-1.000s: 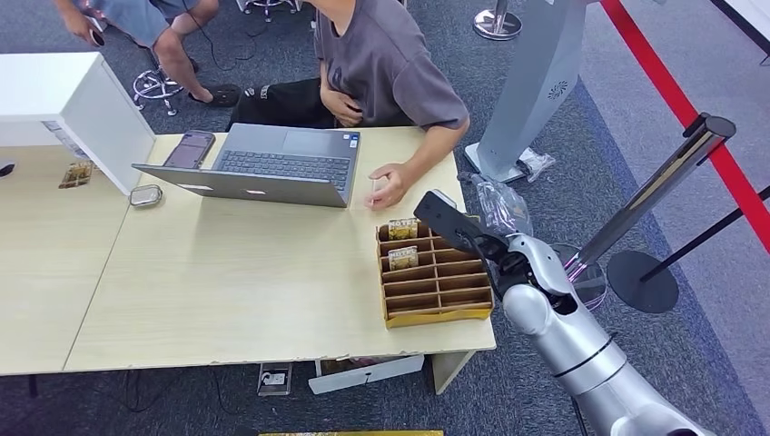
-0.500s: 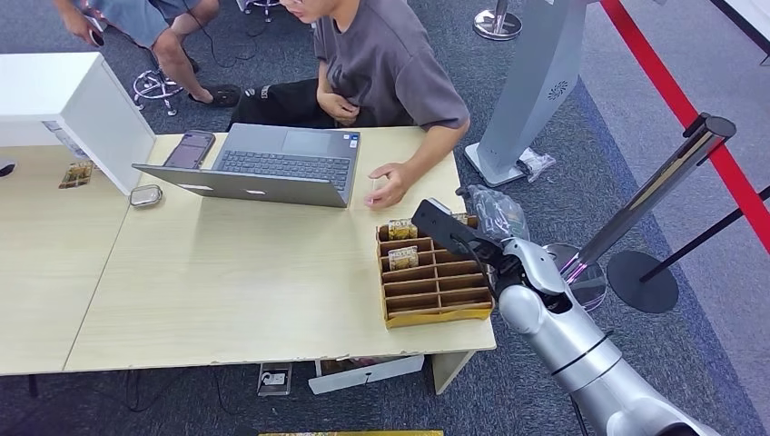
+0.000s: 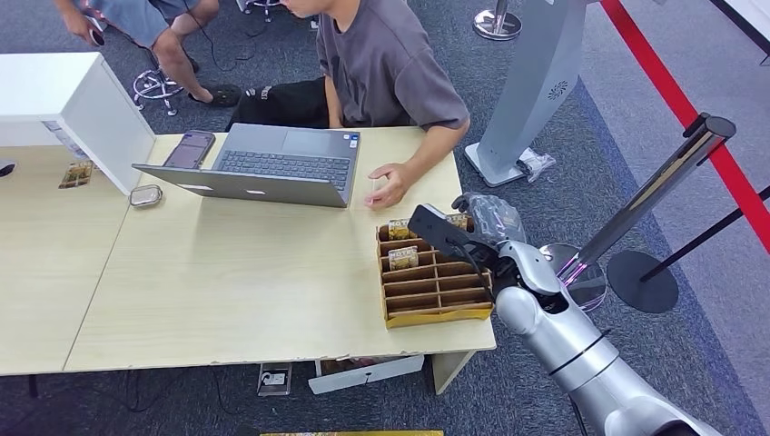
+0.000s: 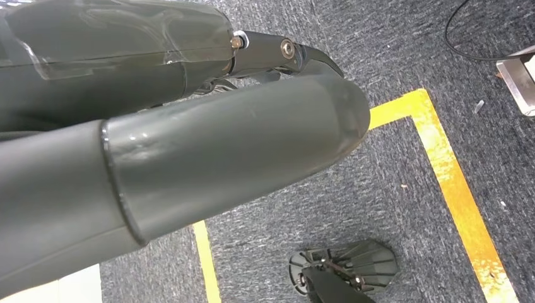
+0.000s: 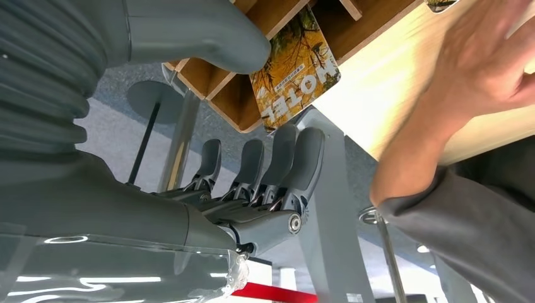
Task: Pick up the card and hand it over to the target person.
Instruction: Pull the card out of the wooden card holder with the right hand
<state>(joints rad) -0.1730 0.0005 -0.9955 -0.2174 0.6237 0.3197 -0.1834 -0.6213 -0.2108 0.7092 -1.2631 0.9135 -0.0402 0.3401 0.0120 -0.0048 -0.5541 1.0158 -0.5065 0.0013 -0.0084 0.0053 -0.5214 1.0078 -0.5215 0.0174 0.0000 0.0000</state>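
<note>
Card (image 5: 295, 69) marked "HOTEL" stands in the wooden organizer (image 3: 434, 280) on the desk (image 3: 227, 291), beside the right hand (image 5: 252, 126), whose spread fingers (image 5: 296, 164) hold nothing; left hand (image 4: 189, 151): grip unclear. A seated person's hand (image 3: 389, 184) rests nearby.

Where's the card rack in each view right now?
Head view: rack sits at the table's right front corner, under the right hand.
Right wrist view: rack along the top edge, just past the fingers.
Left wrist view: not in it; the camera looks at carpet.
Shared landmark: the person's hand beside the rack.
</note>
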